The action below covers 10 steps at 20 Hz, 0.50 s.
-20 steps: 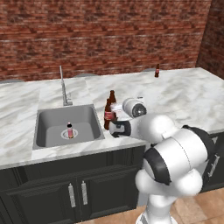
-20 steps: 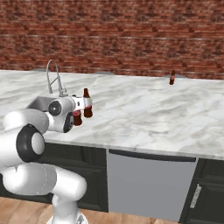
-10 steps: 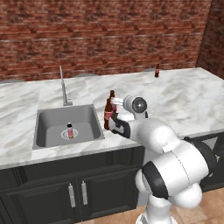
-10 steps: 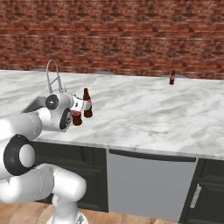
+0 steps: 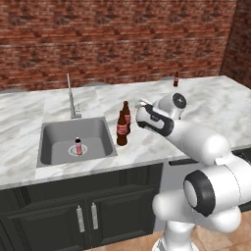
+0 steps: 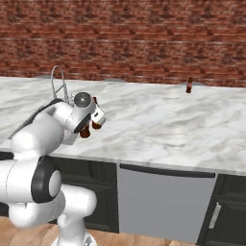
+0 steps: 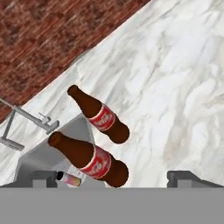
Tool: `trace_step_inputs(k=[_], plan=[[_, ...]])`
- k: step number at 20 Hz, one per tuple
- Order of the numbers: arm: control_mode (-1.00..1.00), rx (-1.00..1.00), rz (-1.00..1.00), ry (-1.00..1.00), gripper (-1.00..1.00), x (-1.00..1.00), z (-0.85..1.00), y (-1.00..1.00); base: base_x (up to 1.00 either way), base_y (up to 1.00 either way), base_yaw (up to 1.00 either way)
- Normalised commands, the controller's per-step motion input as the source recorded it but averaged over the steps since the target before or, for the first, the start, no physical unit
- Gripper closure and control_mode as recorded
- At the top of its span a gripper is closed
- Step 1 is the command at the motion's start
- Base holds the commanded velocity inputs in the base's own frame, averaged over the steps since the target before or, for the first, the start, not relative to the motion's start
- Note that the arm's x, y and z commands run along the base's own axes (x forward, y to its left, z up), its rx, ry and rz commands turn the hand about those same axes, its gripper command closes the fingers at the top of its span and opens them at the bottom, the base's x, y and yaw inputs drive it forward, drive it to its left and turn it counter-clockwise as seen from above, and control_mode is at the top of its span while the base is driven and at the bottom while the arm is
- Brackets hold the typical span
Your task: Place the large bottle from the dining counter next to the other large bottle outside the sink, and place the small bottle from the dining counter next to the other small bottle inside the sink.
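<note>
The robot's two-finger gripper (image 7: 112,178) hangs spread wide and empty, touching nothing, just right of two tall dark brown glass bottles (image 5: 122,129) (image 5: 126,117) standing together beside the grey steel sink (image 5: 54,135).

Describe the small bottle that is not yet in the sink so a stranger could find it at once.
Start at the sink with its tap, then follow the marble counter far right toward the brick wall. The small bottle stands there alone, short and dark, unlike the two tall bottles paired beside the basin.
</note>
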Motion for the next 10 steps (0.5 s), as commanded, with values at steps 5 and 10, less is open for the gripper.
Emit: trace_step_inputs(k=[5,10], plan=[[-1.0,0.03,0.08,0.22,-1.0,-0.16,-0.45,-0.02,0.0,0.0,0.0],[-1.0,-0.04,0.13,0.04,-1.0,-0.5,-0.01,0.02,0.0,0.0,0.0]])
